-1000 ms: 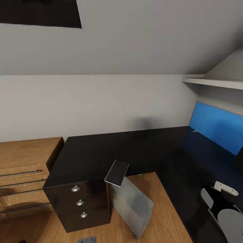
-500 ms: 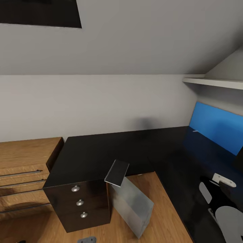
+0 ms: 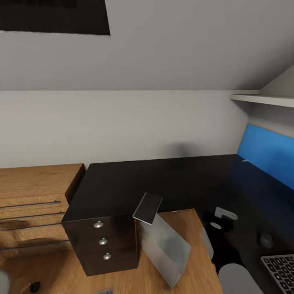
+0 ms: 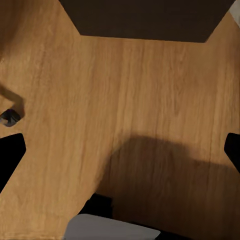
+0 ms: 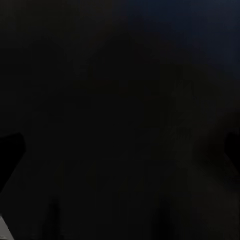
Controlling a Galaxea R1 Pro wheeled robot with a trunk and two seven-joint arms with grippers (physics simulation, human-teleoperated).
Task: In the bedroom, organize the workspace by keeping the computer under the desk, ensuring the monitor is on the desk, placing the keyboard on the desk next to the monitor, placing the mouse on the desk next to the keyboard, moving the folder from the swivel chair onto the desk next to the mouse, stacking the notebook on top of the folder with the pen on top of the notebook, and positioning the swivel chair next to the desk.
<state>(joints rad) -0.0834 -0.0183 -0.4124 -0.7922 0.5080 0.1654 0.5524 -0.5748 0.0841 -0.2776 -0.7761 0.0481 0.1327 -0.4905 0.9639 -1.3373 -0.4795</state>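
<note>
The black-topped desk (image 3: 134, 183) runs along the wall and turns down the right side under its blue back panel (image 3: 269, 157). The light grey computer (image 3: 163, 245) leans tilted on the floor against the desk's inner corner. A corner of the keyboard (image 3: 281, 271) lies on the desk at the lower right, and just beyond it is the small dark mouse (image 3: 266, 240). My right arm (image 3: 222, 216) hangs over the desk's right wing. My right gripper (image 5: 120, 150) is open over the dark top. My left gripper (image 4: 120, 150) is open above bare wood floor.
A dark three-drawer cabinet (image 3: 102, 245) stands under the desk's left end, with low light-wood cabinets (image 3: 36, 200) to its left. A white shelf (image 3: 265, 99) juts out at the upper right. A small dark caster (image 4: 10, 117) sits on the floor near my left gripper.
The whole view has shifted, so everything sits further right. My right arm has moved left and away over the desk, uncovering the keyboard corner.
</note>
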